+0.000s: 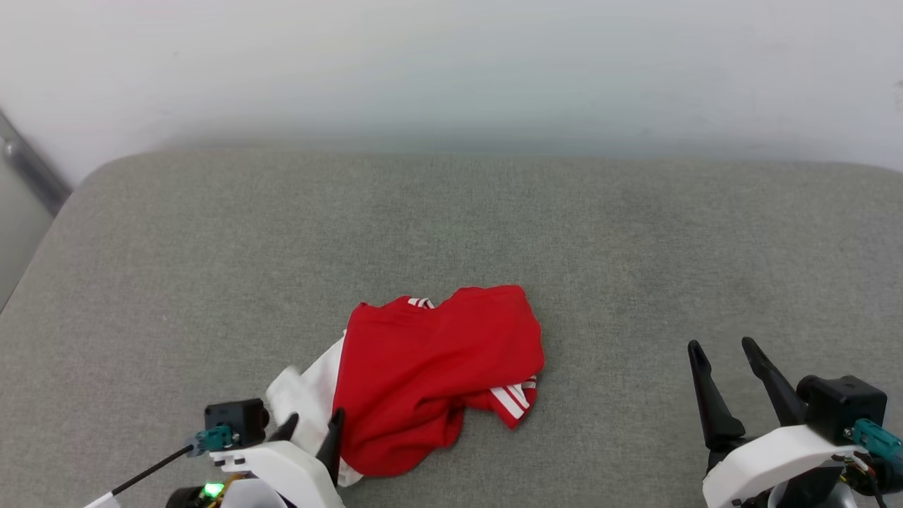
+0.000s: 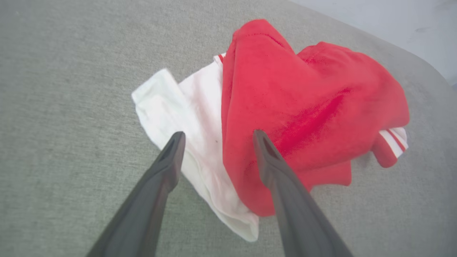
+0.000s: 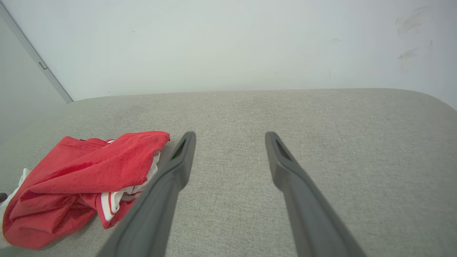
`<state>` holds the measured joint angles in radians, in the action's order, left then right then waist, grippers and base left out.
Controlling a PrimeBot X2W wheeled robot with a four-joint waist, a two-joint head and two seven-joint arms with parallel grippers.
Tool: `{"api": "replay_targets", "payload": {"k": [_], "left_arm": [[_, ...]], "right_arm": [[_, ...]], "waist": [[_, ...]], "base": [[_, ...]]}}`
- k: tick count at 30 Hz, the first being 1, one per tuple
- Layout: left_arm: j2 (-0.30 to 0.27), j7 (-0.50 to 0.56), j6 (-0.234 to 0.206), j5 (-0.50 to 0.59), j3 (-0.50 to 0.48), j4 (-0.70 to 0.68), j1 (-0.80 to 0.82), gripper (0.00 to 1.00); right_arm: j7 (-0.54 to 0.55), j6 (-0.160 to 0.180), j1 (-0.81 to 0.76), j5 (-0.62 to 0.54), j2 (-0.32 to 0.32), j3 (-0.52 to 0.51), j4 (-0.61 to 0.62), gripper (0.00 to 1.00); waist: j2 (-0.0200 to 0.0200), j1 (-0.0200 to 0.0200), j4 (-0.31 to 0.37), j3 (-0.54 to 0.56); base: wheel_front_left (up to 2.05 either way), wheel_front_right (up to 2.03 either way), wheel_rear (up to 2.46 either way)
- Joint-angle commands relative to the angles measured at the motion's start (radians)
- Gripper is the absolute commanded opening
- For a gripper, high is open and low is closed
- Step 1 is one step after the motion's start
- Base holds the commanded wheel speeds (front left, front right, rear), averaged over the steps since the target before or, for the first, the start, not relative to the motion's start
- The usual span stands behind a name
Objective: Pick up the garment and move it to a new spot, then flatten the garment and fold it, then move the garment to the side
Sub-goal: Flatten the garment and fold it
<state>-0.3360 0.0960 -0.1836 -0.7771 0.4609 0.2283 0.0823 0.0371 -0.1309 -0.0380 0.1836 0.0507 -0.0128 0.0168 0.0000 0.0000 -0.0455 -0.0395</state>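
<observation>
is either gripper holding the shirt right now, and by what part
Nothing is held. The left gripper is above the garment, fingers apart; the right gripper is open beside it.

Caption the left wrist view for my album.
Open fingers over the crumpled red-and-white garment on a grey cushion.

The crumpled red-and-white cloth T-shirt (image 1: 430,367) lies on the wide grey fabric cushion (image 1: 635,233), near its front. The left gripper (image 1: 314,420) is at the shirt's front-left edge; the right gripper (image 1: 721,344) is well apart, to the right.
</observation>
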Motion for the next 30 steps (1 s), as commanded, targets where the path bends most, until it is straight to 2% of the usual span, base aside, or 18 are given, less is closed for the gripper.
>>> {"api": "replay_targets", "payload": {"k": [1,5,8,15,20,23,26,28,29,30], "left_arm": [[-0.013,-0.044,-0.014,0.036,-0.004,-0.02,0.007,1.0],[-0.031,-0.118,-0.033,0.099,-0.003,-0.079,0.024,1.0],[-0.043,-0.101,-0.021,0.118,0.014,-0.106,0.054,1.0],[-0.085,0.128,0.071,0.077,0.083,-0.056,0.175,1.0],[-0.105,0.297,0.105,0.034,0.109,0.048,0.249,1.0],[-0.109,0.359,0.113,0.012,0.111,0.113,0.28,1.0],[-0.1,0.367,0.133,0.0,0.11,0.158,0.308,1.0],[-0.089,0.345,0.15,0.004,0.113,0.174,0.321,0.13],[-0.085,0.335,0.157,0.008,0.116,0.179,0.326,0.0],[-0.077,0.323,0.165,0.007,0.119,0.18,0.331,0.0]], "right_arm": [[0.004,0.0,-0.014,-0.008,-0.001,-0.002,0.003,1.0],[0.01,0.0,-0.028,-0.009,-0.001,-0.006,0.009,1.0],[0.016,0.0,-0.034,-0.01,-0.001,-0.01,0.017,1.0],[0.025,0.0,-0.034,-0.009,-0.001,0.001,0.029,1.0],[0.021,0.0,-0.017,0.001,-0.001,0.008,0.03,1.0],[0.014,0.0,-0.005,0.007,-0.001,0.011,0.023,1.0],[0.008,0.0,0.002,0.008,-0.001,0.013,0.012,1.0],[0.003,0.0,0.007,0.012,-0.001,0.011,0.005,1.0],[0.0,0.0,0.011,0.012,-0.001,0.009,0.002,1.0],[-0.001,0.0,0.013,0.012,-0.001,0.007,0.0,1.0]], "waist": [[0.0,0.0,0.006,0.02],[0.0,0.0,0.015,0.048],[0.0,0.0,0.017,0.055],[0.0,0.0,0.035,0.047],[0.0,0.0,0.061,0.01],[0.0,0.0,0.079,-0.016],[0.0,0.0,0.094,-0.034],[0.0,0.0,0.1,-0.041],[0.0,0.0,0.103,-0.044],[0.0,0.0,0.104,-0.046]], "base": [[0.0,0.0,0.0],[0.0,0.0,0.0],[0.0,0.0,0.0],[0.0,0.0,0.0],[0.0,0.0,0.0],[0.0,0.0,0.0],[0.0,0.0,0.0],[0.0,0.0,0.0],[0.0,0.0,0.0],[0.0,0.0,0.0]]}}
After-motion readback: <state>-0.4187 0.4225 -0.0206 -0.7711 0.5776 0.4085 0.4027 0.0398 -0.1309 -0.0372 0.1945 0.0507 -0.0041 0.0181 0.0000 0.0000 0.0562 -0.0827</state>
